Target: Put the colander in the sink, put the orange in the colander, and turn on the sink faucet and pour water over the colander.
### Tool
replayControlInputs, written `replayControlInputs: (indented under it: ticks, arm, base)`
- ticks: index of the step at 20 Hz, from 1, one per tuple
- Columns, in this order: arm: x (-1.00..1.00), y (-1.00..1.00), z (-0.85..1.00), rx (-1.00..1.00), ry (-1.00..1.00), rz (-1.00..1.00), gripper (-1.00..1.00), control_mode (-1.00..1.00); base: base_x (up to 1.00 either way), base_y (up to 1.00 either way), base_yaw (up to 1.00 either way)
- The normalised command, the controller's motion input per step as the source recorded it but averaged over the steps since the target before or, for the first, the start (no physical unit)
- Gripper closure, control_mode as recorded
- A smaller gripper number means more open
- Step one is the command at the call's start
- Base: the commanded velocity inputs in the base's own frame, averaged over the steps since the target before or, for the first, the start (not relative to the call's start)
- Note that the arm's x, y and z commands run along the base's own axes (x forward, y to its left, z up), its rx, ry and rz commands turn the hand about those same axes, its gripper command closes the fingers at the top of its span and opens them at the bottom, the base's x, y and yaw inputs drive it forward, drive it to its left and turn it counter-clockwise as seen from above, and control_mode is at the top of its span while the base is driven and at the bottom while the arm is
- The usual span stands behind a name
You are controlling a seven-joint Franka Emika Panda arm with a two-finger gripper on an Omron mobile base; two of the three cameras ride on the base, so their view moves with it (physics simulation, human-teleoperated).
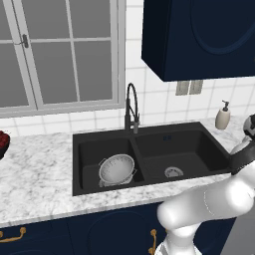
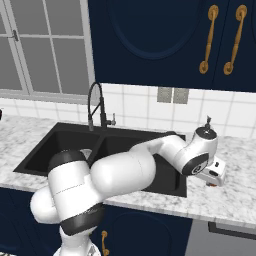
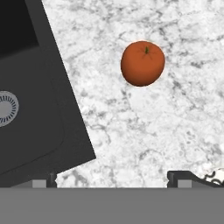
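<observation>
Colander (image 1: 117, 169) sits in the left basin of the black sink (image 1: 149, 130), resting on the basin floor and tipped a little on its side, nothing inside it that can be made out. Moving right, the dark gooseneck faucet (image 1: 131, 108) stands at the back rim over the divider, and the right basin shows its round silver drain (image 1: 173, 172). Further right, a white soap dispenser (image 1: 222, 117) stands on the marble counter (image 1: 35, 179) near the tiled wall. Over in the right base view the white arm reaches across the sink's right end, hand poised above the counter just past the sink's edge. From the hand view, the gripper (image 3: 113, 178) is spread wide with nothing between its tips, sink corner on the left, and the orange (image 3: 142, 63) lying on the counter ahead, apart from the fingertips (image 3: 177, 176).
</observation>
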Motion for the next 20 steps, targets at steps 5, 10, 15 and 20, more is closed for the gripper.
replayControlInputs:
  ticks: [5, 10, 15, 20]
  arm:
    - [0.29, -0.25, -0.08, 0.0, 0.0, 0.0, -1.0, -1.0]
    - [0.25, -0.31, -0.03, 0.0, 0.0, 0.0, -1.0, -1.0]
    - [0.2, -0.34, -0.1, 0.0, 0.0, 0.0, -1.0, -1.0]
    - [0.16, -0.13, -0.21, 0.0, 0.0, 0.0, -1.0, -1.0]
  base:
    - [0.0, 0.0, 0.0]
    - [0.0, 0.0, 0.0]
    - [0.0, 0.0, 0.0]
    - [0.0, 0.0, 0.0]
